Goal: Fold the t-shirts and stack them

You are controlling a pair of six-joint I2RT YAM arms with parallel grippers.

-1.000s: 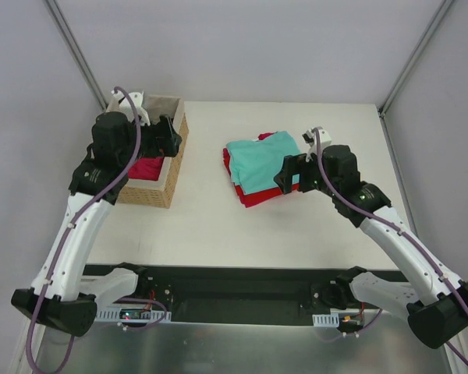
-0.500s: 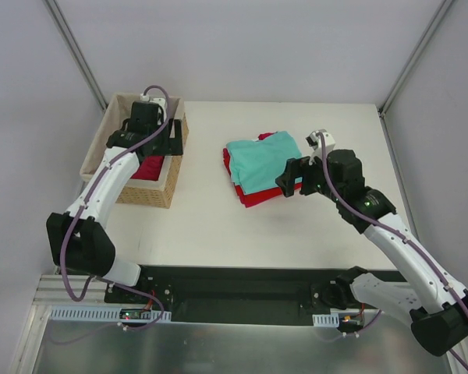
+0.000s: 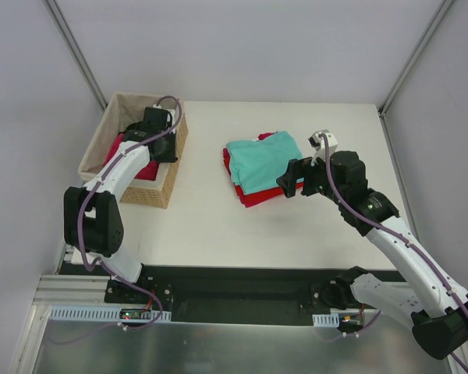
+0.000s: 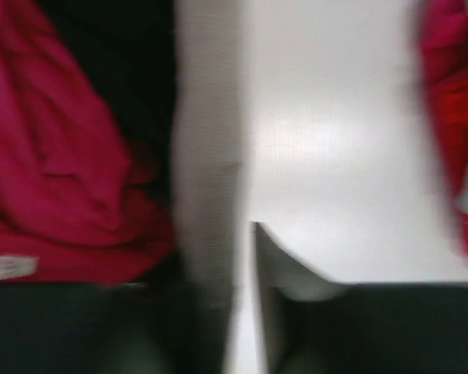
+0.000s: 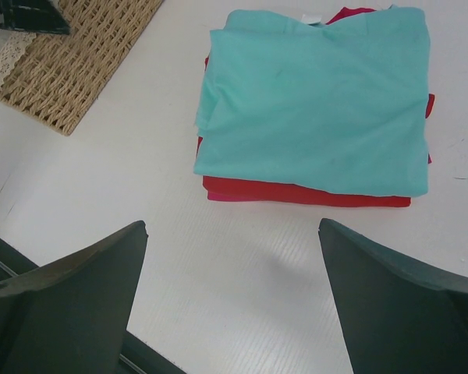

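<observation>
Item under inspection: the soft, flat-folded teal t-shirt [image 5: 320,101] lies on top of folded red and magenta t-shirts [image 5: 312,193]. The three form one pile toward the middle of the white table [image 3: 210,218], with edges roughly aligned and red showing along the near and side margins.

Outstanding items: a crumpled magenta-pink t-shirt [image 4: 54,156] lies unfolded inside the woven wicker basket [image 3: 152,195] at the table's left side. Dark material beside it, recorded as black cloth [image 4: 117,54], is probably the fifth garment, though the blurred wrist view does not confirm this.

Left gripper [image 3: 164,146]: positioned at the basket's right wall, over its contents. The wrist view is smeared and shows one finger clearly, on the table side of the wall. The jaws are nearly closed, and no cloth is visibly held.

Right gripper [image 5: 232,234]: hovering just beside the pile's near-right edge, jaws spread wide with nothing between them and clear of the cloth.

Assessment: roughly half complete. Three shirts are folded and stacked. What is in the basket has yet to be lifted out, folded and added to the pile.
</observation>
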